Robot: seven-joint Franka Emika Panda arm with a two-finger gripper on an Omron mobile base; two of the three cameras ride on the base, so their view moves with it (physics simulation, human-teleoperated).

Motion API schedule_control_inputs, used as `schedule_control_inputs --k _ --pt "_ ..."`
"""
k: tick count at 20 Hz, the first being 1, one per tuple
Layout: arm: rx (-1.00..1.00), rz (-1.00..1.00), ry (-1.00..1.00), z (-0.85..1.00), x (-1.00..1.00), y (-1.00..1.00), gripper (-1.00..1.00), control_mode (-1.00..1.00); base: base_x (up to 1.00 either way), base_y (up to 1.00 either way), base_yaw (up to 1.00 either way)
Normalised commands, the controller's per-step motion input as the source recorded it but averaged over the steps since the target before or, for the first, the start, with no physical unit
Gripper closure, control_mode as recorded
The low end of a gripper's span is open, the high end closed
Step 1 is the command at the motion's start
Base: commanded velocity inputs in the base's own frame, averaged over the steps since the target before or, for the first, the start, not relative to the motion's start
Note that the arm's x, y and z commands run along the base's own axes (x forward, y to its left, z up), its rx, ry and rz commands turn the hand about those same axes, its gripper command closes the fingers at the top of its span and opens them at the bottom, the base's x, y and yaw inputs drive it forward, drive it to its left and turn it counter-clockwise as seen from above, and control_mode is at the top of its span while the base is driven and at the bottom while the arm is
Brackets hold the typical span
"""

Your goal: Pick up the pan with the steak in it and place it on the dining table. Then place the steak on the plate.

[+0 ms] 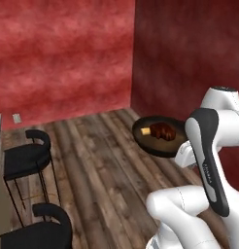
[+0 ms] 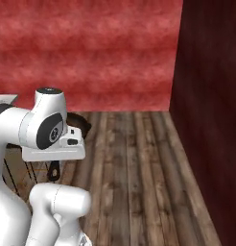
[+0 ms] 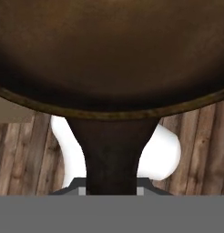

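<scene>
Hand view has my gripper [image 3: 109, 191] clamped on the handle of the pan [image 3: 109, 59], its long axis running straight ahead, steak [image 1: 162, 130] aboard

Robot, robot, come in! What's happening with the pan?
Gripper shut on pan handle. Pan held up over floor, steak inside. Two black chairs at left.

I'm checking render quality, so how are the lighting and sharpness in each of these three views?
Left base view: even soft light, the pan and steak readable. Right base view: right wall very dark, floor planks clear. Hand view: the pan looms close, dim brown and blurry, its handle nearly black.
</scene>
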Motion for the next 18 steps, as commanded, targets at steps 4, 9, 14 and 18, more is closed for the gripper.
schedule_control_inputs --k 4,9,14,18 --pt "0.0 0.0 0.0 0.0 0.0 0.0 1.0 1.0 1.0 0.0 -0.04" --pt "0.0 0.0 0.0 0.0 0.0 0.0 1.0 1.0 1.0 -0.04 -0.03" --pt "0.0 0.0 0.0 0.0 0.0 0.0 1.0 1.0 1.0 0.0 -0.01" --pt "0.0 0.0 0.0 0.0 0.0 0.0 1.0 1.0 1.0 0.0 0.0"
